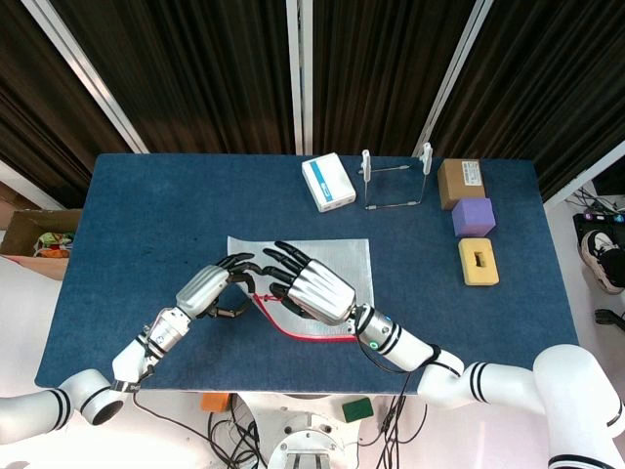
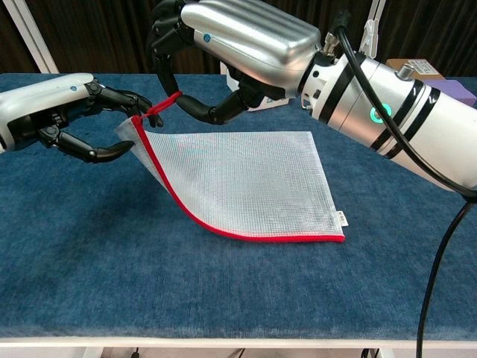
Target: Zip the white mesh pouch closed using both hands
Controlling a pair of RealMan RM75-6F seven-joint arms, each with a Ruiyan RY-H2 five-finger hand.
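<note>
My right hand is hanging over the raised corner of the white mesh pouch, and its dark fingers are curling down around the red pull loop. They seem to be pinching the loop, but the exact contact is partly hidden by the hand itself. In the head view the same hand is covering the middle of the pouch with its fingers fanned toward my left.

My left hand is reaching in from the other side, and its fingers are closing on the lifted corner of the pouch right next to the loop, with the thumb curved underneath the mesh. From above, that hand is meeting my right one fingertip to fingertip over the pouch's left edge.

The pouch is lying flat on the blue surface along its near and right sides, with the red zipper band running along the near edge and curving up the left edge to the corner I am holding off the surface.

Further back on the surface are sitting a small white box, a wire stand, a brown cardboard box, a purple block and a yellow sponge block, all well apart from the pouch.
</note>
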